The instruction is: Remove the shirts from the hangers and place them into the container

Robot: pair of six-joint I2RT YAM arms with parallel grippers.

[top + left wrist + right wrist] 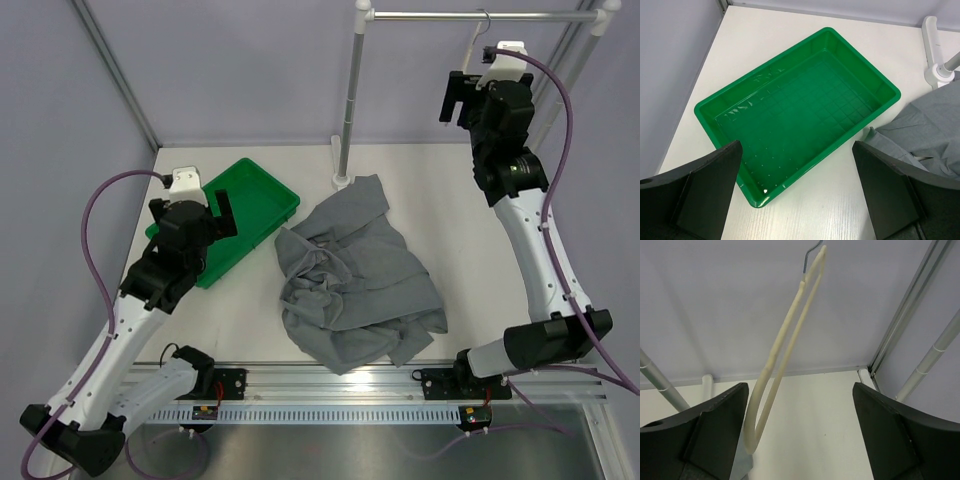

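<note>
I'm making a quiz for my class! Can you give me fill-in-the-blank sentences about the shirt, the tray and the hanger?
1. The grey shirt lies crumpled on the ___.
2. The tray is coloured ___.
3. The hanger has ___ clothes on it.
Missing words: table; green; no.

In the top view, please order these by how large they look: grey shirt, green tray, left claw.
1. Grey shirt
2. Green tray
3. Left claw; it hangs above the tray, nearer the camera, yet looks smallest.
</note>
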